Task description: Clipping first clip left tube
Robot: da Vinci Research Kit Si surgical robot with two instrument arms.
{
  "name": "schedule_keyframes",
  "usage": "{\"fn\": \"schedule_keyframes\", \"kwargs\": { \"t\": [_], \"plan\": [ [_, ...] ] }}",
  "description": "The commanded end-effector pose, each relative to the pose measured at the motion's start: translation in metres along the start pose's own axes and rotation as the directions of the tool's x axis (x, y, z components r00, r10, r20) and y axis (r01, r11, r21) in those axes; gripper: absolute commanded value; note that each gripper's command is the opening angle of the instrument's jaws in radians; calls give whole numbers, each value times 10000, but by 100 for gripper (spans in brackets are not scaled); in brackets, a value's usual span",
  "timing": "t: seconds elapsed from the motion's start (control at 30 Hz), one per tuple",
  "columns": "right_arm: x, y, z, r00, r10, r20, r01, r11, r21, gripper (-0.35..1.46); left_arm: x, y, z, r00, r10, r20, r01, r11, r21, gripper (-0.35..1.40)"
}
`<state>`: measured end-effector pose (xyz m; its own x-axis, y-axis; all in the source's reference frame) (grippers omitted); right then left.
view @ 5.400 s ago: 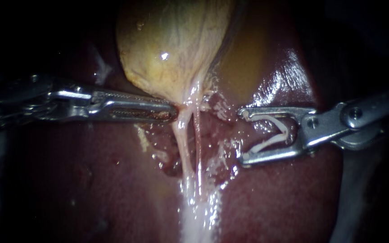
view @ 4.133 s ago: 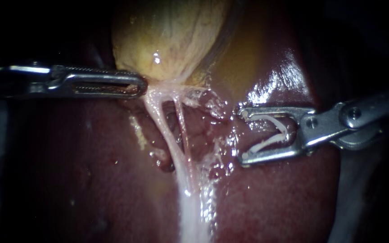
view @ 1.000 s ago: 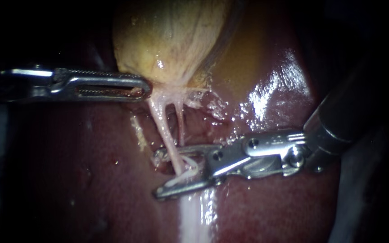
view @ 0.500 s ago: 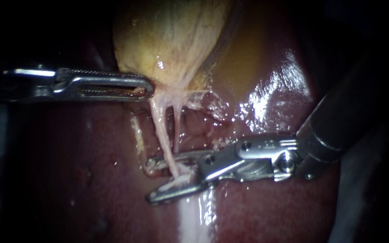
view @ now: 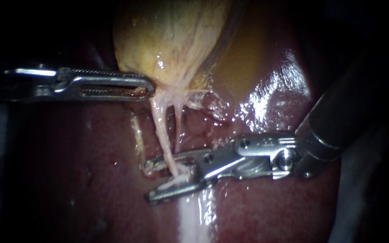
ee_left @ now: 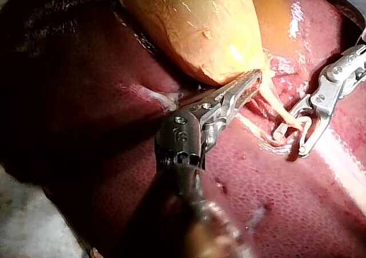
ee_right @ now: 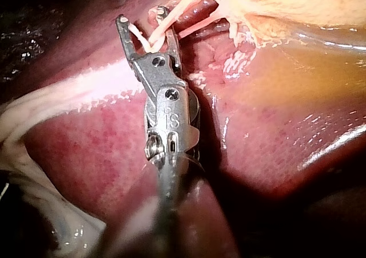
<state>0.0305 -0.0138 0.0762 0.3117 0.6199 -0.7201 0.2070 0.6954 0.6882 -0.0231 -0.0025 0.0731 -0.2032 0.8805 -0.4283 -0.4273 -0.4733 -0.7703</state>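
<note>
Dark red liver (view: 91,180) fills the endoscope view, wet and glossy at the right. The yellow gallbladder (view: 172,40) hangs from the upper middle. From its narrow lower end two pale tubes run downward, side by side. The left tube (view: 160,130) is the thicker one. Its long axis is close to vertical, leaning slightly to the lower right from the gallbladder toward the centre of the frame. The thinner right tube (view: 177,128) lies just beside it.

The left instrument (view: 146,88) reaches in level from the left edge. Its jaws lie together, pinching the gallbladder's lower end right where the tubes start.

The right instrument (view: 150,181) comes in from the right, with its dark shaft in the upper right and its jaws pointing left across the frame's middle. The jaws stand narrowly apart and carry a white clip (view: 176,181) between them. The left tube passes down between the jaws, crossing them nearly at right angles, with one jaw on either side and the clip's legs around it. The right wrist view shows the same, with the tube crossing the clip between the two jaws. I cannot tell whether the right tube also lies inside the jaws.

Below the jaws a broad pale band (view: 190,220) runs to the bottom edge.
</note>
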Motion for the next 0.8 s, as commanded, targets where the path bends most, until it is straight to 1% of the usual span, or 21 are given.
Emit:
{"fn": "schedule_keyframes", "kwargs": {
  "t": [0.03, 0.13, 0.2, 0.3, 0.33, 0.37, 0.8],
  "plan": [
    [0, 0, -2, 10000, 54, 1, -54, 10000, 8, 21, 0, 0, 0, 10000, -2, 0, 2, 10000, 0, -35],
    [-1, 2, -4, 9999, 109, -35, -109, 9999, -10, 12, 0, 0, 0, 10000, -1, 0, 1, 10000, 0, -35],
    [-2, 2, -6, 9999, 165, -34, -165, 9999, -2, 1, 0, 0, 0, 10000, -1, 0, 1, 10000, -1, -35],
    [-2, 2, -8, 9992, 399, -39, -399, 9992, 12, -22, 0, 0, -1, 10000, 0, 2, 0, 10000, -3, -35],
    [-3, 1, -9, 9990, 456, -38, -456, 9990, 22, -33, 0, 0, -1, 10000, 0, 2, 0, 10000, -3, -35],
    [-3, 1, -11, 9984, 572, -39, -572, 9984, 30, -35, 0, 0, -1, 10000, 0, 2, 0, 10000, -3, -35],
    [-6, 0, -13, 9984, 558, -30, -558, 9984, 44, -35, 0, 0, -1, 10000, 1, 4, -1, 10000, -7, -35]
  ]
}}
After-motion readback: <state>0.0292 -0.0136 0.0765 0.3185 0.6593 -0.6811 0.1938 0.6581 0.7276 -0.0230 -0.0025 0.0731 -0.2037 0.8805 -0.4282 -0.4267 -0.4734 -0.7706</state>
